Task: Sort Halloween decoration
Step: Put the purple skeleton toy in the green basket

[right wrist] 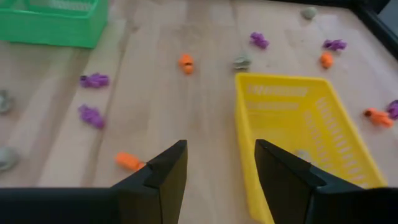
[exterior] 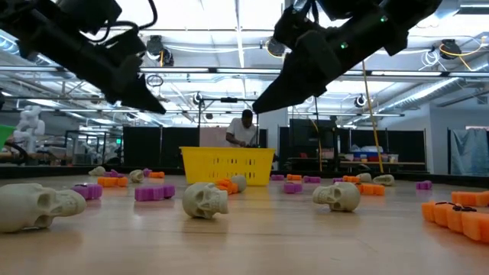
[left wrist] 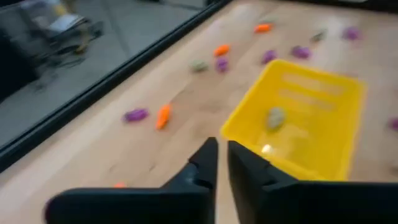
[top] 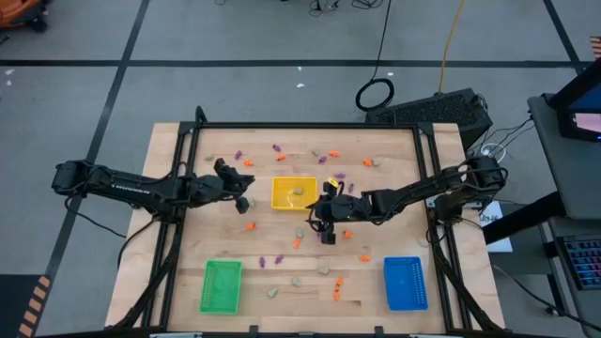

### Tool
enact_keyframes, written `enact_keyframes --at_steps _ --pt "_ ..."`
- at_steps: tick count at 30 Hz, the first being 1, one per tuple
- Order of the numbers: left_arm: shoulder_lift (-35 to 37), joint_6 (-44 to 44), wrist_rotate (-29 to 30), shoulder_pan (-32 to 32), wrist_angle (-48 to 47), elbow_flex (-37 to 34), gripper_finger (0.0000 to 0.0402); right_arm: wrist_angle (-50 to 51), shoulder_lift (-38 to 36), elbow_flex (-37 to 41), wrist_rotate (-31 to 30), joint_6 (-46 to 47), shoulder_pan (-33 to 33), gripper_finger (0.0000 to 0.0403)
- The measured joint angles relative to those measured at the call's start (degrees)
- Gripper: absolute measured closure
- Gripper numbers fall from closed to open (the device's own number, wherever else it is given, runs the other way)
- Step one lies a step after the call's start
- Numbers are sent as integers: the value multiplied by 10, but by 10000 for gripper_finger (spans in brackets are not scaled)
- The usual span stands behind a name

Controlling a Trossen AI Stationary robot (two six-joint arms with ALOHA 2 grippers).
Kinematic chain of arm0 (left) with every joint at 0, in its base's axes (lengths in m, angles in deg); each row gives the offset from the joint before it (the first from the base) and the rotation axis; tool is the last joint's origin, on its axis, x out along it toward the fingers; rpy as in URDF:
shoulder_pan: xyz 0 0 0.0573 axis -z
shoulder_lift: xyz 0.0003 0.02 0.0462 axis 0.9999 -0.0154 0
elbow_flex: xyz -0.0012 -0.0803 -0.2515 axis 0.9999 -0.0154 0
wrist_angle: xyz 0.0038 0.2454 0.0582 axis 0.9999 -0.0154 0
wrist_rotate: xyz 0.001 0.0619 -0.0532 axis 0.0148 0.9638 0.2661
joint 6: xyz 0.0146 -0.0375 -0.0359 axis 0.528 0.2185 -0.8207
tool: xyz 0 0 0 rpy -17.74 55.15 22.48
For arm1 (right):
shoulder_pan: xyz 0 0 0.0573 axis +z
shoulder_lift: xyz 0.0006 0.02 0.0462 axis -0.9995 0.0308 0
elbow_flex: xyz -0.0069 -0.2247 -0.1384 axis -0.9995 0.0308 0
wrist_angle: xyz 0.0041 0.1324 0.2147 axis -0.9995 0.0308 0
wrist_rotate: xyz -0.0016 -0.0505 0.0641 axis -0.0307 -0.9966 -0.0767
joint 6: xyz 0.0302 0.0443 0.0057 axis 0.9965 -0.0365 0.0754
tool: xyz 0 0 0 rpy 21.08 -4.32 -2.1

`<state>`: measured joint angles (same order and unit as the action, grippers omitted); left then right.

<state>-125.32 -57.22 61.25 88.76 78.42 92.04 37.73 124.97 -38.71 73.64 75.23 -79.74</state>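
Observation:
Tiny orange, purple and pale skull-shaped trinkets lie scattered over the wooden table [top: 376, 239]. One pale skull [left wrist: 275, 117] lies inside the yellow tray [top: 293, 193]. My left gripper [top: 244, 195] hangs above the table just left of the yellow tray, its fingers [left wrist: 222, 163] shut to a narrow slit with nothing between them. My right gripper [top: 326, 223] hangs open and empty above the table at the tray's near right corner. In the right wrist view [right wrist: 221, 165] an orange trinket [right wrist: 129, 162] lies on the wood beside one finger.
A green tray [top: 221, 284] stands at the near left and a blue tray [top: 406, 283] at the near right. Dark frame rails [top: 178, 216] run along the table's sides. Pale skulls [exterior: 205, 200] lie close to the low camera. A person [exterior: 244, 130] stands beyond the table.

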Motion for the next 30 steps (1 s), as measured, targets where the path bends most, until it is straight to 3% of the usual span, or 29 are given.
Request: enact_keyframes --at_steps 4,11,14,18,24,30 --pt "0 -20 45 0 -49 0 288 0 0 0 -2 31 24 229" --pt "0 -76 39 0 -114 0 206 0 0 0 -2 112 82 229" --pt "0 -94 1 1 -146 0 197 -1 0 0 -9 138 105 229" --pt "0 -112 -26 1 -165 0 196 -2 0 0 -73 165 132 229" --pt "0 -137 -27 1 -186 0 196 0 0 0 -120 198 162 229" --pt "0 -160 -25 1 -240 0 196 2 0 0 -122 196 180 229"
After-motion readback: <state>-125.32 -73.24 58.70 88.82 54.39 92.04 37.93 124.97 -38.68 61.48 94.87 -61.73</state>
